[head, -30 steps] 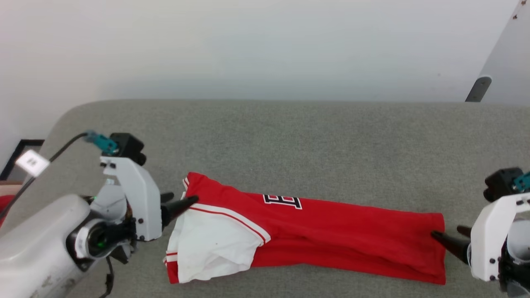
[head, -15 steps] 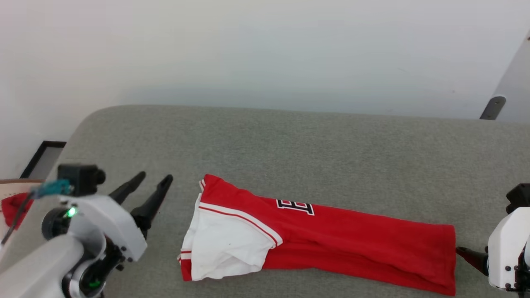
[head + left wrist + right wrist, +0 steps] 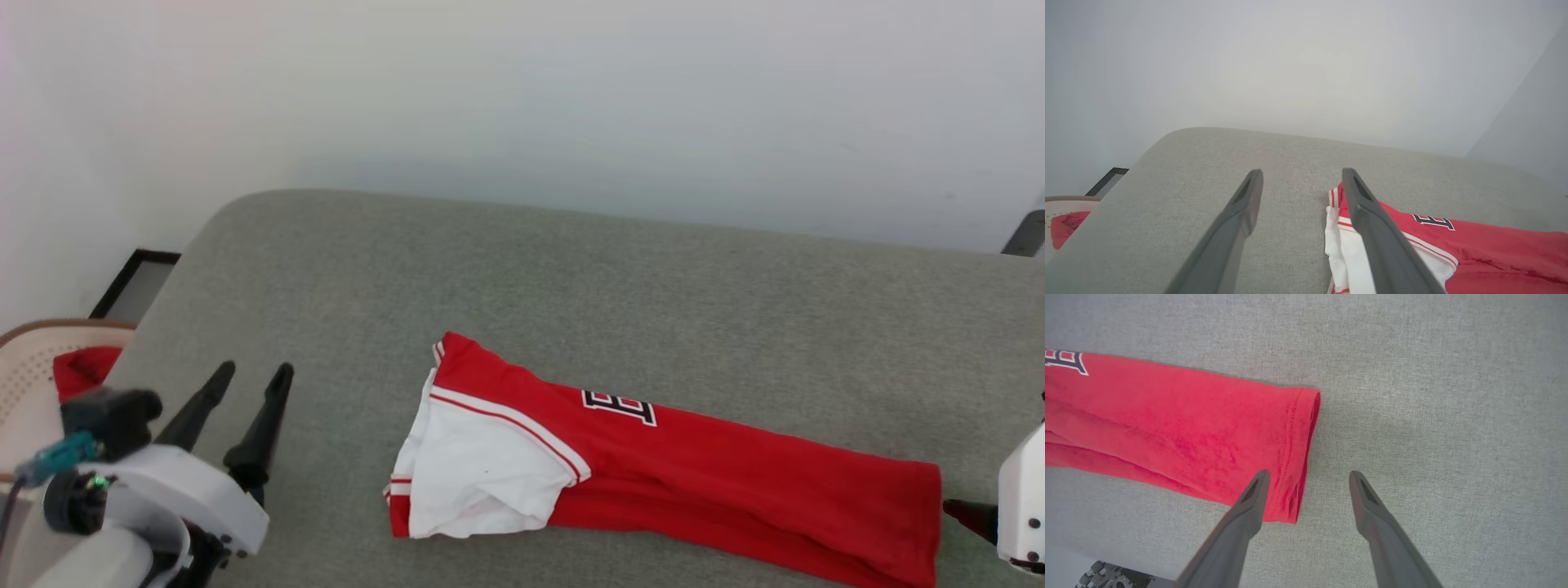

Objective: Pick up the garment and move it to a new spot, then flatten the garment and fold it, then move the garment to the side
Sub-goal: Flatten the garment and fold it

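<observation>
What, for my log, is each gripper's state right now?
Left gripper: open, holding nothing.
Right gripper: open, holding nothing.

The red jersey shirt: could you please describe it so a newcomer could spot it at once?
On the grey fabric surface below the pale wall lies a folded red jersey shirt with a white sleeve at its left end. Black white-outlined lettering and striped trim set it apart from the small plain red cloth in the cream perforated basket at far left.

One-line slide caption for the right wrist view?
Open right hand poised at the hem end of the folded red garment on grey upholstery.
</observation>
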`<state>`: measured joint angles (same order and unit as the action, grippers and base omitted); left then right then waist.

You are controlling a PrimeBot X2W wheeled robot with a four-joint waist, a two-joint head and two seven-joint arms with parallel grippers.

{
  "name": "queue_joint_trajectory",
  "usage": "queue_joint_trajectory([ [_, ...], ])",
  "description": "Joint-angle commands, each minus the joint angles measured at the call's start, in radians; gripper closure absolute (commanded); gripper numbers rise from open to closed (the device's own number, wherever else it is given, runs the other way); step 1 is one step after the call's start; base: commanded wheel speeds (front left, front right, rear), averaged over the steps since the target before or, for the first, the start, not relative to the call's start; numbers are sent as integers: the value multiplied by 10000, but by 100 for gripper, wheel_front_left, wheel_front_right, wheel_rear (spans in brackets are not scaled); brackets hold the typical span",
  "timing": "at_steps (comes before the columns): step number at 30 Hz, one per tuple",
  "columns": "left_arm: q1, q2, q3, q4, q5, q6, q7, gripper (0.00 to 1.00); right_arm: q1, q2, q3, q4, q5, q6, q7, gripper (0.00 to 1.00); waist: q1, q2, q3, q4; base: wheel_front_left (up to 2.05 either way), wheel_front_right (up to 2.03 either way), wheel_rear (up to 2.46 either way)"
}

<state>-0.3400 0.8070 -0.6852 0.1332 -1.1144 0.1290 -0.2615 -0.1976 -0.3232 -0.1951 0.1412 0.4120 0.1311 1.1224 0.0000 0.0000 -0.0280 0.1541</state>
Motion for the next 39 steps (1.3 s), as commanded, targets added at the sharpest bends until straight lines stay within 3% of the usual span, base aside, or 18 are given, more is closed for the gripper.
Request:
queue_joint_trajectory([
  [1,307,-152,279,-58,205,-21,-29,0,-115,53,-125,105,-57,-6,-14,0,0,0,106,148,0,0,0],
  [16,2596,-2264,3732,-55,2720,-1028,-33,0,-280,232,-559,2116,-548,-6,-484,0,0,0,345,825,0,0,0],
  [20,2893,-2800,4475,16,3349,-1325,-33,0,-272,134,-281,2622,-367,-6,-732,0,0,0,302,915,0,0,0],
  [21,2981,-2940,4648,29,3481,-1399,-33,0,-277,126,-228,2743,-270,-6,-821,4,0,0,282,921,0,0,0],
  [22,3086,-3063,4820,60,3610,-1469,-33,0,-275,91,-156,2852,-217,-6,-903,58,0,0,260,922,0,0,0],
  [23,3158,-3187,4971,73,3737,-1544,-33,0,-254,46,-28,2952,-191,-6,-975,93,0,0,235,924,0,0,0],
  [24,3213,-3330,5153,75,3850,-1620,-33,0,-228,20,115,3039,-122,-6,-1033,100,0,0,199,929,0,0,0],
  [31,3680,-3984,5986,213,4531,-2060,-34,0,-115,-350,842,3392,603,-6,-1583,100,0,0,30,877,0,0,0],
  [39,3862,-4319,6497,172,4950,-2359,-34,0,-240,-844,1410,3462,1212,-6,-2194,100,0,0,-42,769,0,0,0],
])
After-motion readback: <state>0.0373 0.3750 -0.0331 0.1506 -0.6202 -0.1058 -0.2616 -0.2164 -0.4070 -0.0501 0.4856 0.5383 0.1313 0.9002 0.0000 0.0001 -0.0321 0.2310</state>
